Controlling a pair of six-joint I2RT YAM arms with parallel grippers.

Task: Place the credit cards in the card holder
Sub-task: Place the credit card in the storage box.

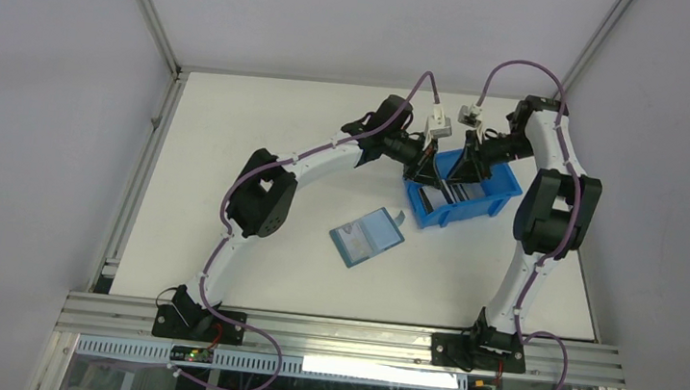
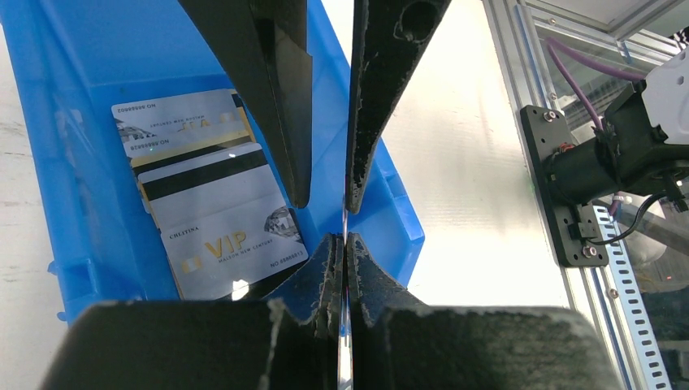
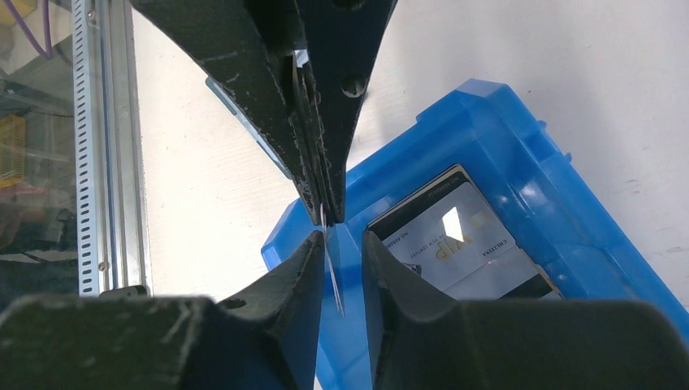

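The left gripper (image 2: 341, 242), its rough black fingers pressed together, pinches one thin credit card (image 2: 345, 353) edge-on. The card shows only as a silvery sliver over the blue plastic bin (image 2: 73, 138). The right gripper (image 3: 341, 240) faces it with jaws slightly spread either side of that card's edge; whether they touch it is hard to make out. More glossy cards (image 2: 215, 219), silver-grey with a dark stripe and gold VIP print, lie stacked flat in the bin, partly hidden by fingers. The teal card holder (image 1: 368, 238) lies flat and open on the white table (image 1: 230, 144), near-left of the bin.
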